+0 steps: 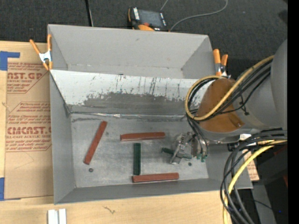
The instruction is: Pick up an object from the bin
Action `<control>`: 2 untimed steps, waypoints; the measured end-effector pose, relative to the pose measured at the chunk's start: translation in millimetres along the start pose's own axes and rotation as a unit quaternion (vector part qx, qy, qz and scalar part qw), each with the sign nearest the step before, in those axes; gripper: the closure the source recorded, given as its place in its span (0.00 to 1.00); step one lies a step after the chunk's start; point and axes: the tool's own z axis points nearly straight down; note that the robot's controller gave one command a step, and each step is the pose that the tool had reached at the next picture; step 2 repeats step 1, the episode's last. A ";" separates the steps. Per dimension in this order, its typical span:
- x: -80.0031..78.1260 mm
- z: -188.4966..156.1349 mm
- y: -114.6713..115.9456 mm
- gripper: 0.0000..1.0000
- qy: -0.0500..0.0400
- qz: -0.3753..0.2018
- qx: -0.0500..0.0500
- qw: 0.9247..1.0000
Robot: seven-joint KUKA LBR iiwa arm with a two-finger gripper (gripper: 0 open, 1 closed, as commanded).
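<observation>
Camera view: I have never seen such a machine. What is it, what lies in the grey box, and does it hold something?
The camera looks down on a grey metal bin. A robot arm with cables reaches in from the right; its hand is low at the floor's right side. Three reddish-brown bars lie there: left bar, tilted; middle bar; front bar. A dark green bar lies between the last two. Whether the hand holds anything, I cannot tell.

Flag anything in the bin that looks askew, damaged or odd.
The long red-brown bar at the left lies slanted; the middle red-brown bar and the front red-brown bar lie level. The grey metal bin's back wall is badly scratched.
</observation>
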 end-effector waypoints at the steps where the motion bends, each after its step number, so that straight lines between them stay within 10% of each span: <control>1: -1.8 -128.4 0.9 1.00 -0.005 -0.001 -0.002 1.000; 2: -1.8 -128.4 0.9 1.00 -0.005 -0.001 -0.002 1.000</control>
